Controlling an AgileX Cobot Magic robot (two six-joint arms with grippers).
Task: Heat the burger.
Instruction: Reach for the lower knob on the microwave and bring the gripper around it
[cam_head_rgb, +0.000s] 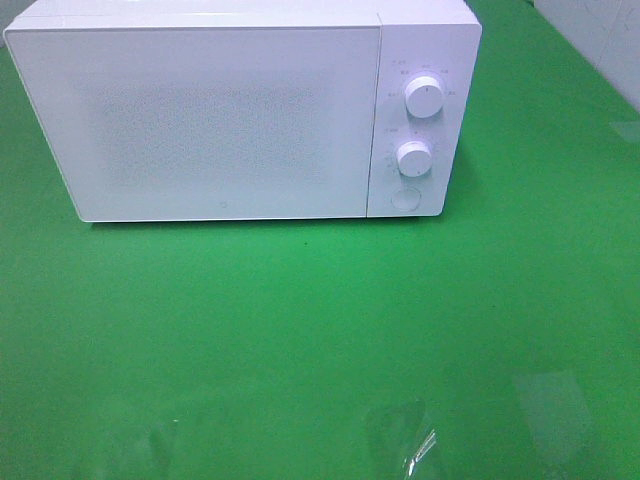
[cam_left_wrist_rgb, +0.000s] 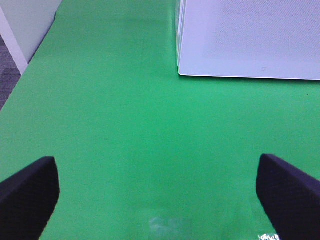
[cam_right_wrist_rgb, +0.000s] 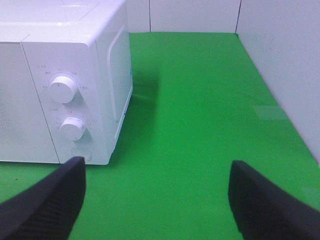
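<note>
Facing the closed microwave (cam_head_rgb: 220, 120), the left gripper (cam_left_wrist_rgb: 160, 197) and right gripper (cam_right_wrist_rgb: 156, 197) were held apart, empty; the burger was nowhere seen.

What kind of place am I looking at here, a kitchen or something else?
Probably a test bench rather than a real kitchen: a white microwave stands shut on a plain green tabletop, boxed in by bare white panels.
</note>
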